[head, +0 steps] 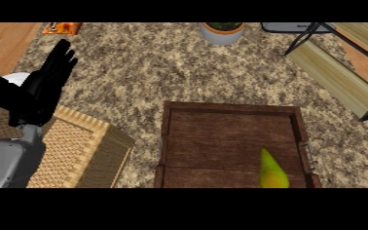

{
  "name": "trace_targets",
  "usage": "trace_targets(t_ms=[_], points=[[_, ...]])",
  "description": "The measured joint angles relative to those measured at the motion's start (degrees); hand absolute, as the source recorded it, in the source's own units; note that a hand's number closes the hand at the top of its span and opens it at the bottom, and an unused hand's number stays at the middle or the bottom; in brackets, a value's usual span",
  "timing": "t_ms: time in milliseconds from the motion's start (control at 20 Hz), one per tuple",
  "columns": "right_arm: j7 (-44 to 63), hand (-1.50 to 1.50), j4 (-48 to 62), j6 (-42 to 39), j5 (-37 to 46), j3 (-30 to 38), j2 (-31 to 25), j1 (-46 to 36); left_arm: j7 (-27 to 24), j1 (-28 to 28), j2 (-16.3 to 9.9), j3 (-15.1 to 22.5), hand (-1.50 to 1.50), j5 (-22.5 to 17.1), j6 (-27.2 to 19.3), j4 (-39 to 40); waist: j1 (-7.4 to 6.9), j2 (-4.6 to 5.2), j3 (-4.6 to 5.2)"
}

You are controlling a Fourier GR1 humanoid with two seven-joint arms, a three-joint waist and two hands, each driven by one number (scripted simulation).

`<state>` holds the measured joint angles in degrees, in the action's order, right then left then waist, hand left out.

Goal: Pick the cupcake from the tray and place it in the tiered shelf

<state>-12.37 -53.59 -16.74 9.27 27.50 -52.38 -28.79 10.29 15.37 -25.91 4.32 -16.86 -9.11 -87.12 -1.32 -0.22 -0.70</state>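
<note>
Left hand sits at the left edge of the frame, fingers straight and pointing up, holding nothing. Looks like a resting pose, not a reach. Right hand doesn't show at all.

Wooden tray is lower centre, dark slatted floor, raised rim. Only thing I can see in it is a yellow-green pear near its lower right corner (tapered end pointing up the frame). No cupcake visible anywhere in the tray or on the counter, so I can't say where it is; could be out of frame or hidden.

Shelf is upper right: pale wood boards on a black metal frame, set at an angle, well apart from the left hand and across the tray from it. My guess is it's placed on the right for the right arm.

Other clutter: wicker basket lower left just under the left forearm, plant pot top centre, orange packet upper left.
</note>
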Motion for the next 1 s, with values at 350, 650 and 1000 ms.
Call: trace_targets(t_ms=[350,650,1000], points=[[-1.5,-1.5,11.1,5.3,3.2,0.3,-1.2,-4.5,0.4,0.1,0.4,0.0,0.0,0.4,-0.1,-0.7,-0.39,0.18,0.05],[-8.7,-1.5,20.7,10.8,3.9,2.2,-1.5,-9.2,-0.3,0.5,0.6,0.0,0.0,0.4,0.2,0.0,-0.73,0.32,-0.06],[-15.0,-1.5,29.7,9.0,2.0,5.6,-5.7,-13.3,0.2,0.7,0.6,-0.1,0.0,0.0,0.5,-0.2,-0.89,0.53,-0.02]])
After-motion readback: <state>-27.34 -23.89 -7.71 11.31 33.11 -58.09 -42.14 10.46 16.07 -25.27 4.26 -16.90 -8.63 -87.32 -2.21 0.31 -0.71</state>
